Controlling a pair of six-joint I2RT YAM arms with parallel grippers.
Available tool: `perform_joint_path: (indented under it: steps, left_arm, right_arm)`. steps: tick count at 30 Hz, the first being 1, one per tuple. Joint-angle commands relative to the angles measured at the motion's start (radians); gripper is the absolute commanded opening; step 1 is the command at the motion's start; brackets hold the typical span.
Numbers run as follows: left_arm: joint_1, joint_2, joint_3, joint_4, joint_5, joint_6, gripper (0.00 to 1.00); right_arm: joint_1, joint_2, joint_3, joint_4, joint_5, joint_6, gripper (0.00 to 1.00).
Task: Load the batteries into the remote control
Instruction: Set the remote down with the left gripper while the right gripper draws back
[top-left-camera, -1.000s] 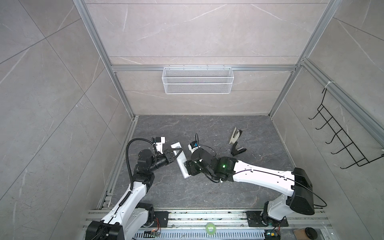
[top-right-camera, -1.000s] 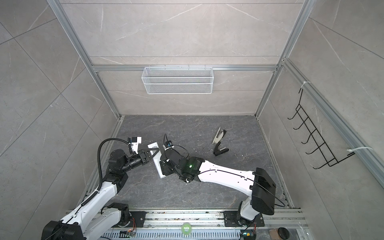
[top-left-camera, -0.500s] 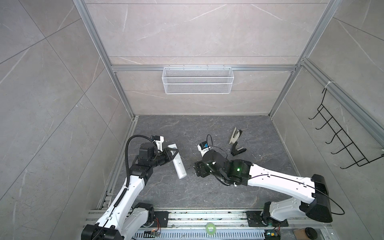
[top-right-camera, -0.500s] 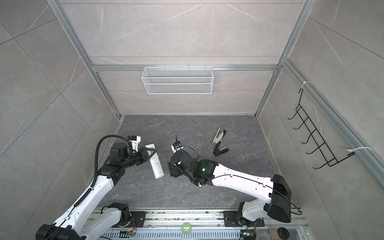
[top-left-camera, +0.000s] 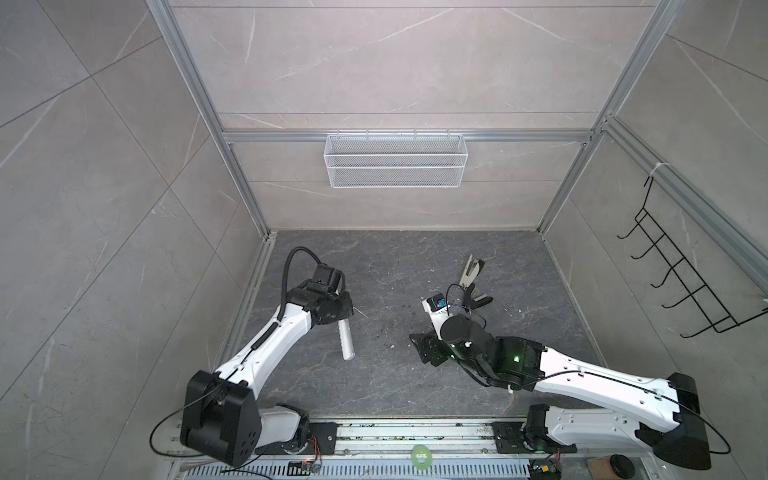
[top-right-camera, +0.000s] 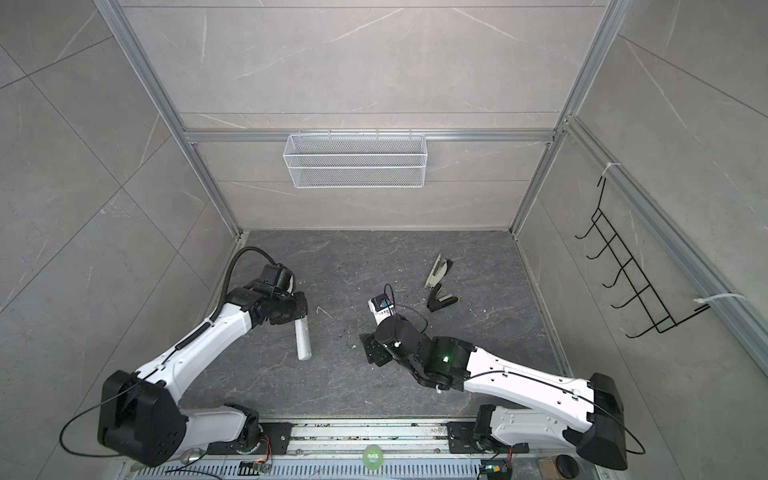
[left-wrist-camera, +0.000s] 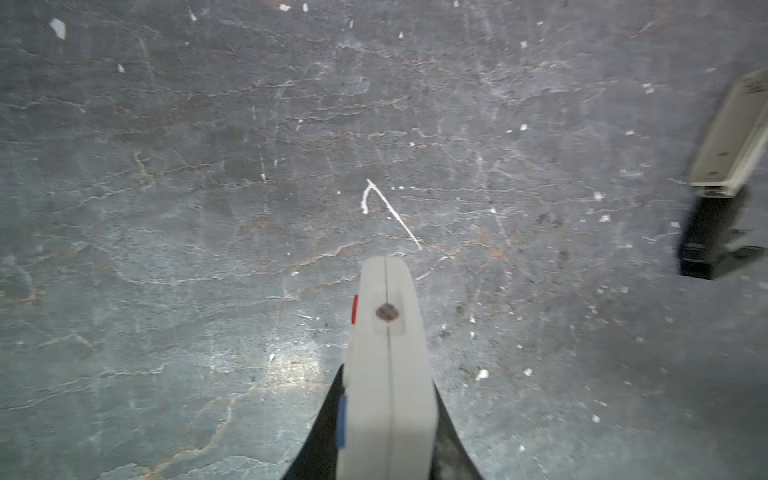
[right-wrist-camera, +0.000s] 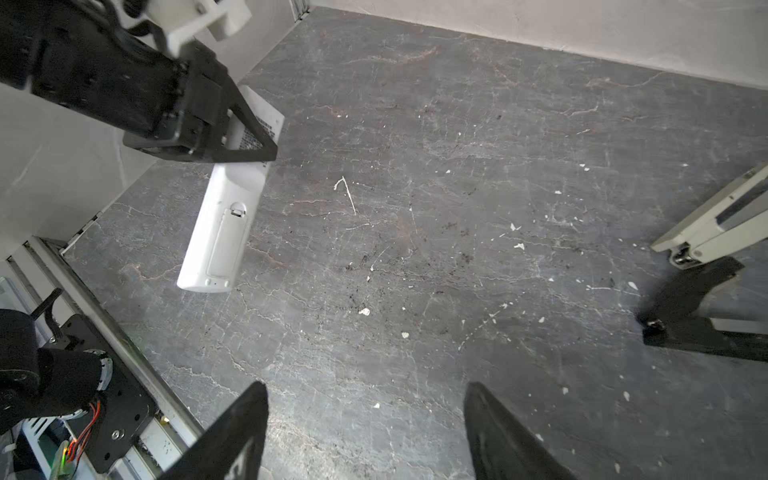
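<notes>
The right gripper (right-wrist-camera: 365, 388) has drawn away from the slim white plastic remote control (top-left-camera: 345, 341), jaws wide, empty; the left gripper (top-left-camera: 341, 319), outstretched, clamps it.

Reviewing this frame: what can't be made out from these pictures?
The batteries: seen in no view; the remote control shows its closed back cover in the right wrist view, so whether they sit inside is hidden.
Its button face: turned away in the right wrist view, edge-on in the left wrist view.
The stapler: cut off by the frame edge in the right wrist view, blurred in the left wrist view.
</notes>
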Motion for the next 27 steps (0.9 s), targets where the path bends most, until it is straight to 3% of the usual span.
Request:
perform_joint_path:
  steps: [1, 10, 27]
  left_arm:
    - [-0.034, 0.068, 0.067, -0.104, -0.162, 0.037, 0.00]
    - [-0.124, 0.282, 0.230, -0.174, -0.319, 0.048, 0.00]
    - [-0.162, 0.552, 0.387, -0.139, -0.407, 0.011, 0.00]
  right_arm:
    - [-0.009, -0.034, -0.034, 0.020, 0.017, -0.030, 0.76]
    - [-0.048, -0.136, -0.116, 0.025, 0.020, -0.030, 0.77]
    - [-0.089, -0.140, -0.140, 0.027, -0.012, -0.054, 0.77]
